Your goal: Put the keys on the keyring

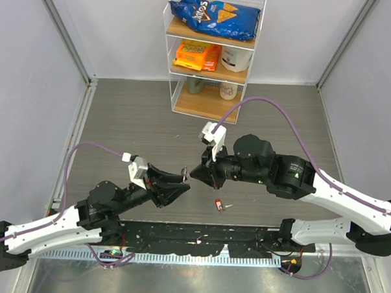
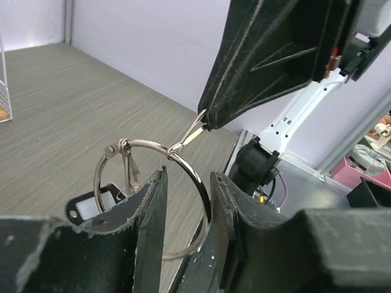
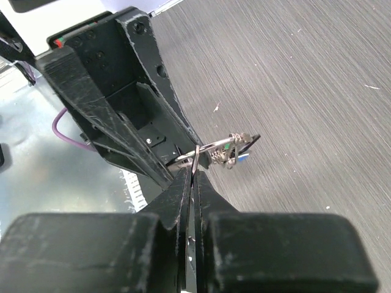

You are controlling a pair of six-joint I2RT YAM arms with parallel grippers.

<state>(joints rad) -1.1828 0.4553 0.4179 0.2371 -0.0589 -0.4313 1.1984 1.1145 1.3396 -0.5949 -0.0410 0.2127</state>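
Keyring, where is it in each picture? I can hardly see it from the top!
Top external: keyring, a tiny glint mid-picture, at the left gripper's tip.
Left wrist: big silver ring, centre, passing between that gripper's fingers.
Right wrist: seen edge-on, just above centre.
Shared landmark: the left gripper, right beside the ring in every view.

Shelf rack (image 1: 199, 102) on table (image 1: 119, 117), far centre
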